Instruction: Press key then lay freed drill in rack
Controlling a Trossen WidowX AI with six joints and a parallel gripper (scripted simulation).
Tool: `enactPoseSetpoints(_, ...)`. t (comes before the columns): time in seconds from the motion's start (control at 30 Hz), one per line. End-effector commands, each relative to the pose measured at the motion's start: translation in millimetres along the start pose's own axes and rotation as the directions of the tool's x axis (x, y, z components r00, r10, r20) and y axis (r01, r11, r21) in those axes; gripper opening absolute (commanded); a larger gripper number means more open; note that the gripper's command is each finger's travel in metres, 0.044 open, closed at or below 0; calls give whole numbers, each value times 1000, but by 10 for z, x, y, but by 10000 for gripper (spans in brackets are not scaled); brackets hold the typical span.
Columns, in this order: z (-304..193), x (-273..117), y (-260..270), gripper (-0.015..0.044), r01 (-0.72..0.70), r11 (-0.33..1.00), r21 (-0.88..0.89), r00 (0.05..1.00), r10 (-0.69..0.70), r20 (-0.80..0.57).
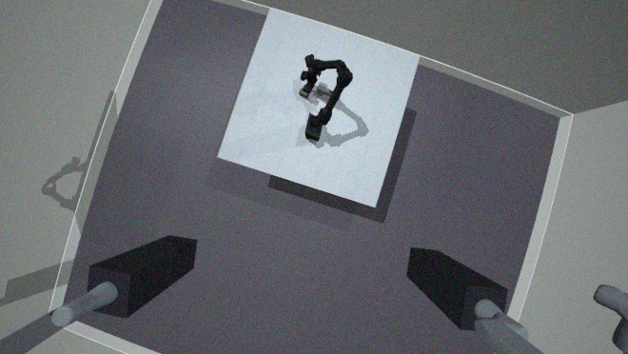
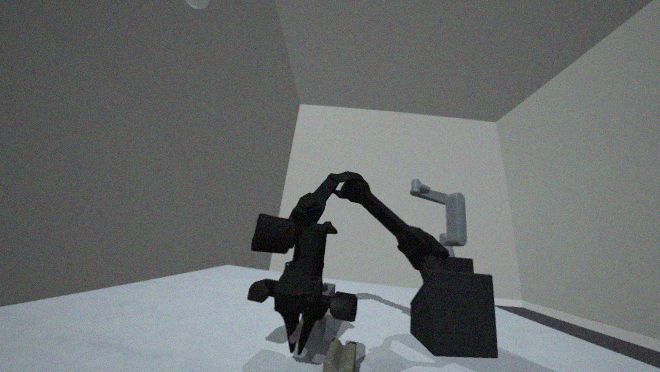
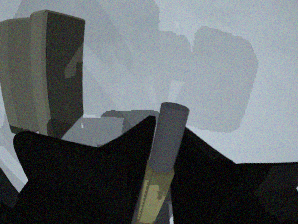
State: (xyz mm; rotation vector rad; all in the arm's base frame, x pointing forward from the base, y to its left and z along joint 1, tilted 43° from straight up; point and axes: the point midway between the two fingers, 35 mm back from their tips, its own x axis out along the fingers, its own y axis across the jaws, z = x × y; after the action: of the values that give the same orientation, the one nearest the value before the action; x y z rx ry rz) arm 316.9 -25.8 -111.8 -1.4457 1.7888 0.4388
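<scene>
Step in hand: gripping the drill for the pull, by my judgement. Black parallel-jaw gripper is pointing down, w/ fingers closing in to a narrow gap & clamping on the drill, a slim grey cylinder w/ a yellow, brass-like lower part. In wrist view its grey end is poking up btwn the fingertips, yellow part running down behind; in exterior only a sliver of yellow is showing btwn fingers. In top view the arm is hiding it.

Black six-joint arm is arching over from its base. Tan grooved block, prob. the rack, is standing near the gripper, apart from the drill.

Key: not identifying it w/ confidence; can't confirm pressed vs. unpressed. Grip on drill is suggesting the press is already done (judgement only).

Next: keeping the squeeze firm, pulling along the drill's own axis until it's coming clear, then carrying to rack, turning it to match the groove, lowering, releasing. Risk: if drill is still sticking, smooth round shank may be slipping or twisting in the fingers.
</scene>
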Motion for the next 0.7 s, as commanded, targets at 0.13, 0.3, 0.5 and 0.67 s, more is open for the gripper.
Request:
enactPoseSetpoints(0.13,1,-20,16,0,-1,1000,-6,1000,1,-6)
enactPoseSetpoints(0.3,2,-29,23,0,-1,1000,-6,1000,1,-6)
enactPoseSetpoints(0.5,3,-40,29,0,-1,1000,-6,1000,1,-5)
enactPoseSetpoints(0.67,31,-32,25,0,-1,1000,-6,1000,1,-5)
